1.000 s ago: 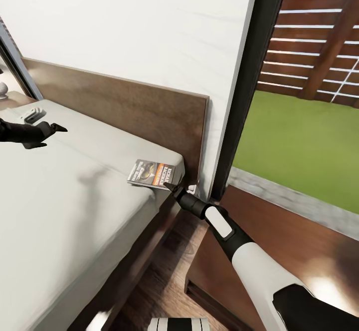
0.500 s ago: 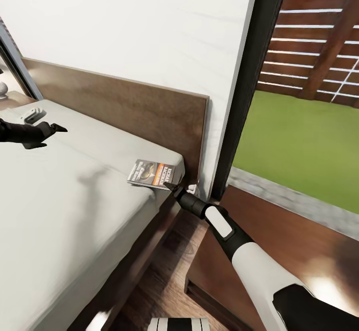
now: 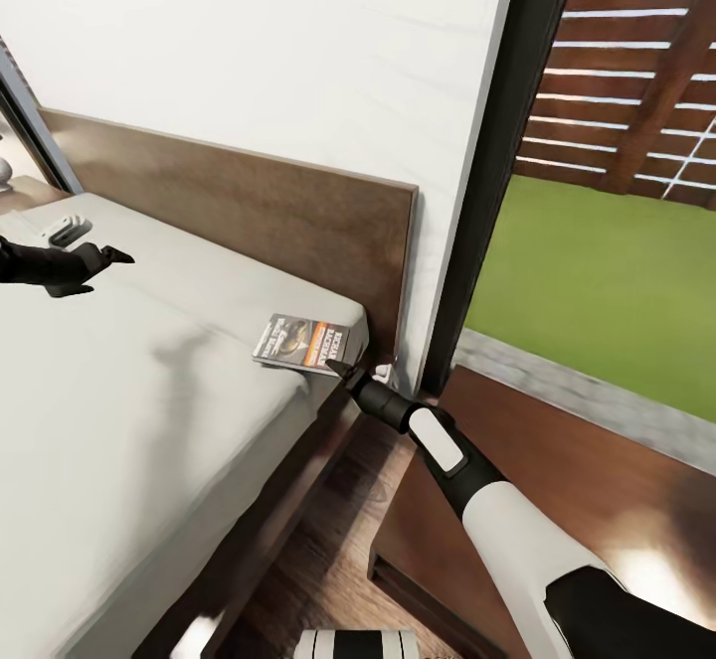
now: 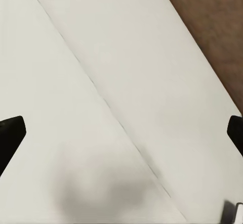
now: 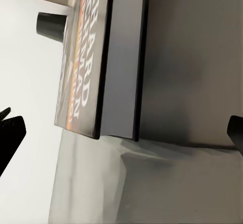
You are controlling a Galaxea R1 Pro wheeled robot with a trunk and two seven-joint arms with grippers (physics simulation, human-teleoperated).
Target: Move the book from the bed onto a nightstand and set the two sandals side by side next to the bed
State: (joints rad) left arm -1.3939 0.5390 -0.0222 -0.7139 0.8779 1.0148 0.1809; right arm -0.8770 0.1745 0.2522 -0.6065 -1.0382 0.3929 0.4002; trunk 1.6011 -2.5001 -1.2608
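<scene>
Right arm (image 3: 517, 530) reaches forward, left arm (image 3: 45, 263) hovers (both jaws spread).

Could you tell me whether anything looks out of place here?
The book lies askew at the bed's corner by the headboard, overhanging the mattress edge. The right pincer, jaws apart, is at that corner.

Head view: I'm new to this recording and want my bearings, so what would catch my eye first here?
Probably the book, lying at the corner of the grey mattress of the bed near the headboard, with the right pincer at its near edge, fingers wide apart in the right wrist view. Next, the tall black-framed window showing green grass and a slatted fence. The left pincer hangs open over the mattress farther left.
</scene>
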